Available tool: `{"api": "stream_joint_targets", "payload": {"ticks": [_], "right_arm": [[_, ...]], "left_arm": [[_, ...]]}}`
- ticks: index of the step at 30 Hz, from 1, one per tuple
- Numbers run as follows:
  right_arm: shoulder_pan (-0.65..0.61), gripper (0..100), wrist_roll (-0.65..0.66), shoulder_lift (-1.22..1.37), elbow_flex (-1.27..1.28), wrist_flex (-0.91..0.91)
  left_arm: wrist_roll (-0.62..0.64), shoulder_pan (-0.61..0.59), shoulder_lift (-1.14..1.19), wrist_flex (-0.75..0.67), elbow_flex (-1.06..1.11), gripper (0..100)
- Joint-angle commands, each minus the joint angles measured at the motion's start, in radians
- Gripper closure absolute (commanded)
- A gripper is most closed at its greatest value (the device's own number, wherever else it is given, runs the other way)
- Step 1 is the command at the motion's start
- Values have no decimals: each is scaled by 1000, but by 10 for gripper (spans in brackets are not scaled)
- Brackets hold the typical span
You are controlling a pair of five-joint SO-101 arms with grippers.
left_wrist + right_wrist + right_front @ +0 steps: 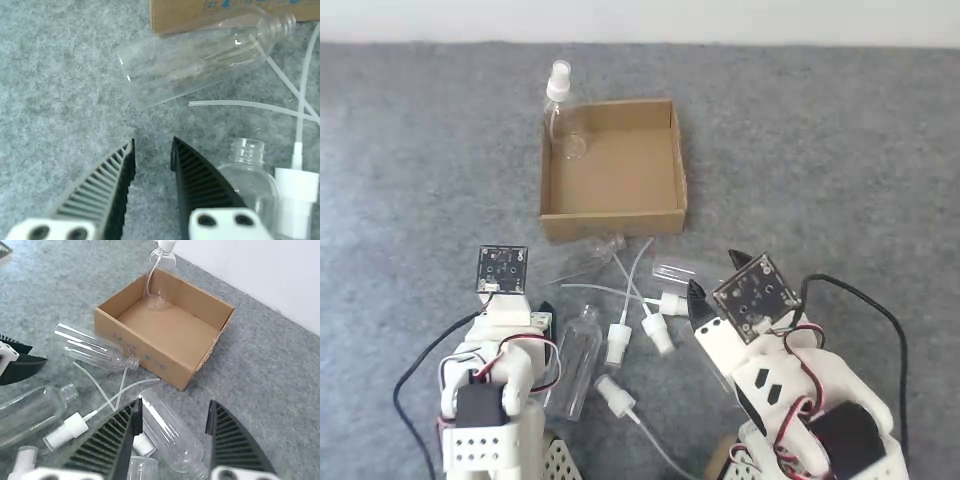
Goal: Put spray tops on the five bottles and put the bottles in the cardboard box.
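Both sets of jaws are open and hold nothing. On the left gripper (152,142) the gap is small, and it points down at bare grey mat (420,150). On the right gripper (175,404) the jaws are only part open.

A clear bottle (575,360) with no top lies just beside the left gripper, on the side nearer the middle. It lies long-ways from near to far, with its open neck toward the box. The left arm is the closer one, and I think it would have to slide sideways to get its jaws around the bottle.

A second bare bottle (172,435) lies just ahead of the right jaws, under the gap. It lies across, about the same way as the box front.

Between the arms lie the white spray tops (620,345) with thin tubes. I count four.

Farther off, a third bare bottle (598,250) lies on its side just beside the front wall of the cardboard box (610,222). That makes three loose bottles. There may be a fourth under the right arm, but I cannot tell.

Inside the box, in the far left corner, one bottle with its top on (560,105) stands and leans a bit.
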Motion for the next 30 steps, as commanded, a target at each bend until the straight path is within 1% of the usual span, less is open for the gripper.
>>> {"api": "stream_joint_targets", "payload": {"ticks": [1, 4, 6, 9, 14, 18, 24, 30], "right_arm": [[-1, 814, 28, 101, -29, 4], [-1, 814, 11, 226, -81, 4], [1, 814, -26, 317, -123, 4], [5, 814, -110, 427, -183, 4], [7, 814, -273, 542, -235, -1], [7, 814, -319, 575, -239, -8], [10, 814, -327, 578, -239, -8], [47, 813, -496, 587, -235, -25]], "left_arm": [[-8, 3, -14, -2, -12, 889], [-9, 3, -15, -3, -12, 889], [-9, -3, -15, -6, -12, 889], [-9, -5, -14, -41, -12, 891], [-5, -6, -14, -44, -12, 891], [-5, -6, -14, -44, -12, 891], [-5, -5, -14, -44, -12, 891], [-5, -5, -14, -44, -12, 891]]}}
